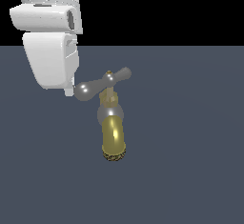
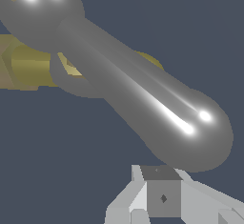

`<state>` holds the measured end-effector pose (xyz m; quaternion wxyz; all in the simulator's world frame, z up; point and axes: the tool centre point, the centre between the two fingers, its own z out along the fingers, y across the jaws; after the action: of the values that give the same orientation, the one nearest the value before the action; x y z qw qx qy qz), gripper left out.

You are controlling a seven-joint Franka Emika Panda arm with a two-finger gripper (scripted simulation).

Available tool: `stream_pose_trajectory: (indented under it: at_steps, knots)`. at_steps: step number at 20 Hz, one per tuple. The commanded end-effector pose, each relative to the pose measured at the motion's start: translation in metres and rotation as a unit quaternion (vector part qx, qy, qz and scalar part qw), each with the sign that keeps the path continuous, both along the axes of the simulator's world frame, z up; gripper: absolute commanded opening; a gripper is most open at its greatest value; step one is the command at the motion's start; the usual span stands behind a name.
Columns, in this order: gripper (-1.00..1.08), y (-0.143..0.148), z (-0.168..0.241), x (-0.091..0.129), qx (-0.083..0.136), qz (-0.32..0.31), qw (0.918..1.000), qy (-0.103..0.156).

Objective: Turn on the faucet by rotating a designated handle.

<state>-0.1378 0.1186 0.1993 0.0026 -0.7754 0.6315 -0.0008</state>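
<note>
Hovering gripper [image 1: 70,90] seemingly touches handle [image 1: 104,84] atop the faucet [image 1: 113,135].

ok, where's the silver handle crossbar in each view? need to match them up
Exterior view: the handle sits just above centre, tilted, its nearer bulbous end next to the lower tip of the white hand.
Wrist view: the handle fills the picture diagonally, its bulbous end close above the grey fingertip.
Shared landmark: the faucet, whose brass parts show behind the crossbar in the wrist view.
</note>
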Motion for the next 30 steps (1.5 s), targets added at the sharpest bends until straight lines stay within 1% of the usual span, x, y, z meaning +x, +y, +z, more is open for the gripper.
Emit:
stream_pose_trajectory:
  at_steps: [1, 13, 14, 15, 30]
  knots:
    - [-1.00, -0.018, 0.000, -0.004, -0.001, -0.013, 0.9999, 0.001]
    - [-1.00, -0.047, 0.000, -0.031, -0.001, -0.013, 0.9999, 0.002]
    - [-1.00, -0.047, 0.000, -0.031, -0.001, -0.013, 0.9999, 0.002]
    - [-1.00, -0.036, 0.000, -0.029, -0.002, -0.003, 1.0000, 0.001]
    - [-1.00, -0.118, 0.000, -0.024, -0.002, -0.011, 0.9999, 0.002]
